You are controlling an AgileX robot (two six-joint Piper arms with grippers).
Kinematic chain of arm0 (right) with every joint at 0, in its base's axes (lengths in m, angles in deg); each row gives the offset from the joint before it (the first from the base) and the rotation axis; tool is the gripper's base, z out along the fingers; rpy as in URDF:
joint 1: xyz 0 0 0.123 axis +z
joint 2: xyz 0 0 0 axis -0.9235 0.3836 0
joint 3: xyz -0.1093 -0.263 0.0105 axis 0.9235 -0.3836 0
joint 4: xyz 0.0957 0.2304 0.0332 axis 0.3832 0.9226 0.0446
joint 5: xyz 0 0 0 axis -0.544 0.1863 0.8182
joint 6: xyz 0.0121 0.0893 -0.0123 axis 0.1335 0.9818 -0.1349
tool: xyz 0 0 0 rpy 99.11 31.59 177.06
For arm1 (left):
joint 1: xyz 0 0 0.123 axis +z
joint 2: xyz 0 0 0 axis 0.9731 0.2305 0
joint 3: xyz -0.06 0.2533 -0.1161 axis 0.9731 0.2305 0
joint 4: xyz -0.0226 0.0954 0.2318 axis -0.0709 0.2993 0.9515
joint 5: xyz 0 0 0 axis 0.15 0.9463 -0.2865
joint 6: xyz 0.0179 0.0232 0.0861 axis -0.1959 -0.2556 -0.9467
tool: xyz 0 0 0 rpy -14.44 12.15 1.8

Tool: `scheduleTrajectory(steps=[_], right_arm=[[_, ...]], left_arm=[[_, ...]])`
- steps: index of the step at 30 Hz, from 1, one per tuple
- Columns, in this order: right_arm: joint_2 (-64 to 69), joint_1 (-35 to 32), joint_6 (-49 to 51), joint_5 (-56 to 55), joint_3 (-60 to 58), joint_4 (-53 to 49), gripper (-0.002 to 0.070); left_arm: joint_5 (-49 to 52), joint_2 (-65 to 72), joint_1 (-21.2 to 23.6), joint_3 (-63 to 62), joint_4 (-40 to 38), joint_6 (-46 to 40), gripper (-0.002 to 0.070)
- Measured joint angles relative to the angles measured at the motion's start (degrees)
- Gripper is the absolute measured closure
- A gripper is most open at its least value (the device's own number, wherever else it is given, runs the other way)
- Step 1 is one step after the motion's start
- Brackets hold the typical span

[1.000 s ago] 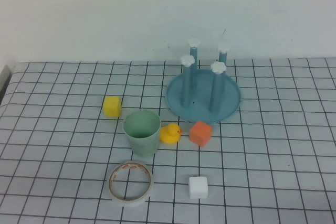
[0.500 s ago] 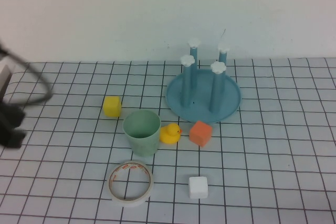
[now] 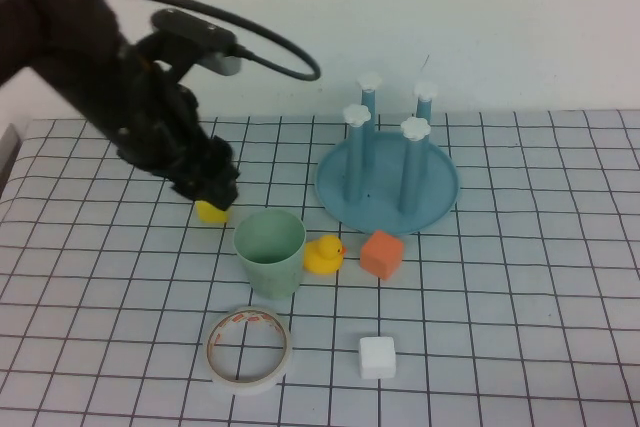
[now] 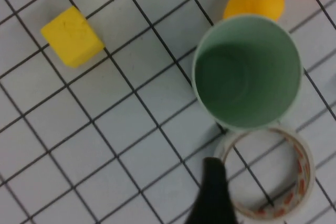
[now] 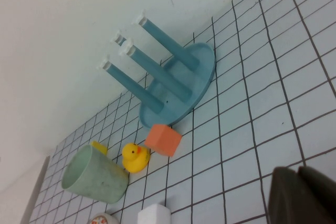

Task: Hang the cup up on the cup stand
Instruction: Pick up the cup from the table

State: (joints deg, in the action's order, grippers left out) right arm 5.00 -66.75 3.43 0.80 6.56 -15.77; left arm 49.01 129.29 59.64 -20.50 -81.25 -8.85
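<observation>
From the high view, the left arm (image 3: 120, 77) reaches in from the upper left, and its left gripper (image 3: 210, 187) hangs over the yellow cube (image 3: 210, 212), just behind and to the left of the cup (image 3: 270, 250). Whether its fingers are spread or closed I cannot tell from here. The cup stands upright, mouth up, on the checked table (image 3: 520, 287), untouched. A yellow duck (image 3: 323, 254) sits touching its right side, and an orange cube (image 3: 381, 253) lies just beyond the duck. The stand (image 3: 388, 182) is behind and to the right of the cup, its four pegs upright with white caps, all bare. A tape roll (image 3: 248, 348) lies flat in front of the cup, and a white cube (image 3: 377, 357) lies to the right of the roll.

In the left wrist view, I look straight down into the cup (image 4: 247, 72), which is empty. The duck (image 4: 254, 3) peeks out at its rim, the tape roll (image 4: 268, 174) lies at the opposite side, partly tucked under the cup's outline, and the yellow cube (image 4: 72, 36) lies well apart. One dark finger (image 4: 212, 192) shows over the roll; its partner is out of frame.

In the right wrist view, the right gripper (image 5: 302, 195) is a dark block at the corner, closed and empty, well away from everything. The stand (image 5: 176, 90), orange cube (image 5: 163, 140), duck (image 5: 134, 158), cup (image 5: 94, 177) and white cube (image 5: 154, 215) all lie beyond it.
</observation>
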Motion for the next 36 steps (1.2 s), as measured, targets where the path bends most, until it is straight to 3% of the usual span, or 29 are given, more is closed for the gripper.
scheduleTrajectory(steps=[2, 5, 19, 23, 28, 31, 36], right_arm=[[0.00, 0.00, -0.13, 0.00, 0.00, 0.00, 0.0665], [0.00, 0.00, -0.13, 0.00, 0.00, 0.00, 0.0665], [0.00, 0.00, -0.99, 0.00, 0.00, 0.10, 0.0665], [0.00, 0.00, -1.33, 0.00, 0.00, 0.10, 0.0665], [0.00, 0.00, -1.46, 0.00, 0.00, 0.10, 0.0665], [0.00, 0.00, -1.51, 0.00, 0.00, 0.10, 0.0665], [0.00, 0.00, -1.60, 0.00, 0.00, 0.10, 0.0665]], left_arm=[[-0.12, 4.01, -0.09, -2.80, -0.29, 1.54, 0.0193], [-0.84, 9.35, -0.22, -6.06, -0.28, 4.27, 0.0152], [-6.52, 22.54, -0.22, -8.48, -0.89, 8.60, 0.0152], [-5.72, 23.83, -0.22, -8.48, -0.95, 8.69, 0.0299], [-4.92, 23.83, -0.22, -8.57, -2.00, 6.27, 0.0591], [-3.47, 23.83, -0.22, -8.82, -2.24, 4.66, 0.0652], [-3.46, 20.92, 0.77, -10.16, -2.96, 4.02, 0.0669]])
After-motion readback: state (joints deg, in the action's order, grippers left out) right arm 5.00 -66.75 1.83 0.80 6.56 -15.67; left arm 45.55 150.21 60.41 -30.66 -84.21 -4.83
